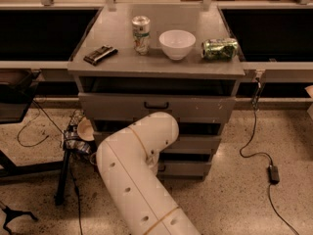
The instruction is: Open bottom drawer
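Camera view: a grey drawer cabinet (122, 67) stands at the centre of the frame, with three drawer fronts stacked below its top. The bottom drawer (188, 169) is the lowest tier, at 6 o'clock from the cabinet top and just above the speckled floor (230, 199). Only the right part of its front shows, and that part sits level with the cabinet face. The middle drawer (198, 143) lies directly above it, also partly covered. The top drawer (117, 106) carries a black loop handle (156, 105) at its centre, with a dark gap above its upper edge. The white robot arm (139, 165) rises from the 6 o'clock edge of the frame and bends at an elbow in front of the middle drawer. The gripper is hidden behind that elbow, in front of the lower drawers, so its opening and any hold cannot be told. On the cabinet top, an upright can (141, 34) stands at 9 o'clock from a white bowl (177, 44). A green can (220, 48) lies on its side at 3 o'clock from the bowl. A flat dark object (100, 54) rests near the left edge. A cable with a power adapter (274, 174) lies on the floor at 4 o'clock from the cabinet.
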